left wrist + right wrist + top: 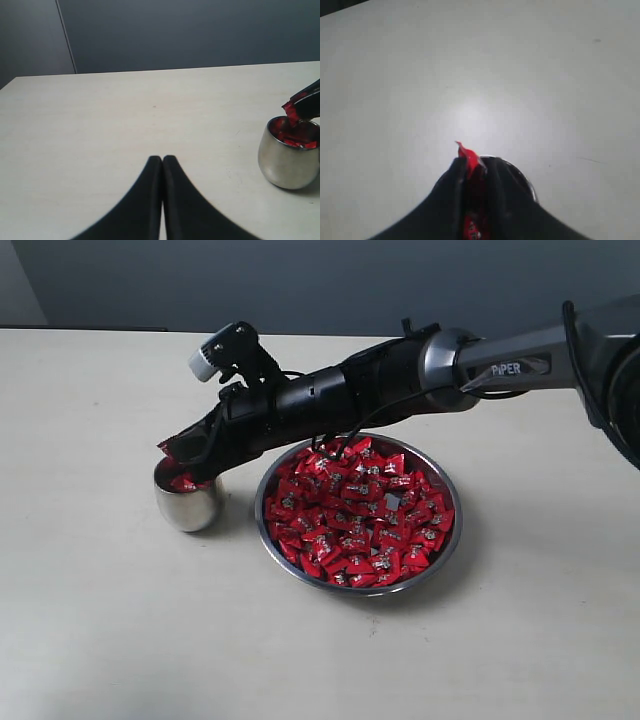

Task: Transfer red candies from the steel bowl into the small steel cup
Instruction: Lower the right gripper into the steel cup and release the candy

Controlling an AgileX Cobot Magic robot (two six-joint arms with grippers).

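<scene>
Many red candies fill the wide steel bowl at the table's middle. Left of it stands the small steel cup, also, with a few red candies inside. My right gripper reaches across the bowl and hovers right over the cup's mouth, shut on a red candy whose wrapper tip sticks out past the fingertips; the cup rim shows just beyond the fingers. My left gripper is shut and empty, high over bare table, well away from the cup.
The right arm stretches from the right edge over the bowl's far rim. A pale table lies under everything, with a dark wall behind its far edge.
</scene>
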